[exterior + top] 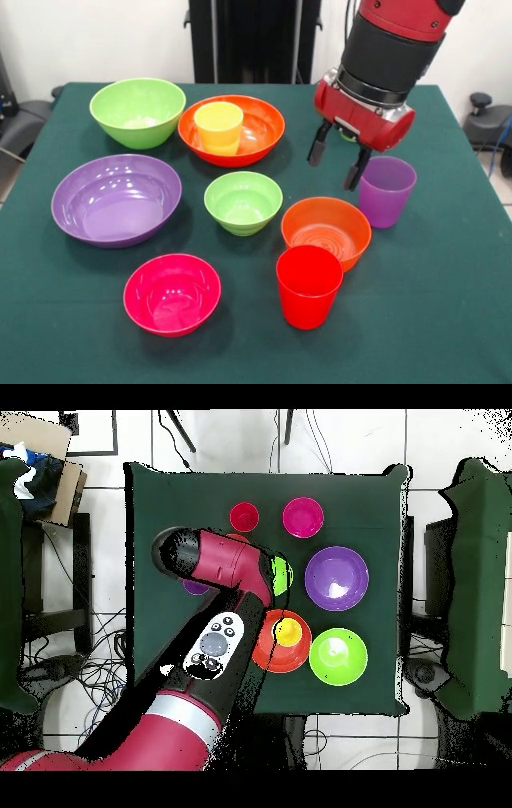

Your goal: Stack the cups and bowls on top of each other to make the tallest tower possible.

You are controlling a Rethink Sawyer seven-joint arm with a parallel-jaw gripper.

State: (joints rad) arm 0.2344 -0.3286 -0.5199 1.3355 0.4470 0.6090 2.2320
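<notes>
While the green worktop (448, 320) carries ten vessels, only one pair is nested: the yellow cup (218, 126) stands upright inside the large orange bowl (260, 128) at the far centre of the front view. To its left sits the large lime green bowl (138, 110); nearer and further left lies the large purple bowl (116, 198). The small lime green bowl (243, 202) occupies the middle, with the small magenta-pink bowl (172, 293) at the near left. The small orange bowl (326, 230) sits right of centre, and the red cup (309, 286) stands just in front of it, overlapping its near rim in the picture (contact cannot be confirmed). The purple cup (386, 190) stands at the right, just beyond the small orange bowl. All cups and bowls rest mouth upward, with the cups' long axes vertical.

The arm (392, 56) descends from the far right, its wrist tilted. The pincer (336, 164) hangs spread, its two dark fingers (318, 148) apart and holding nothing, just left of the purple cup; the right-hand finger overlaps that cup's rim in the picture. In the overhead view the arm (215, 634) crosses the worktop and hides some of the vessels beneath it.
</notes>
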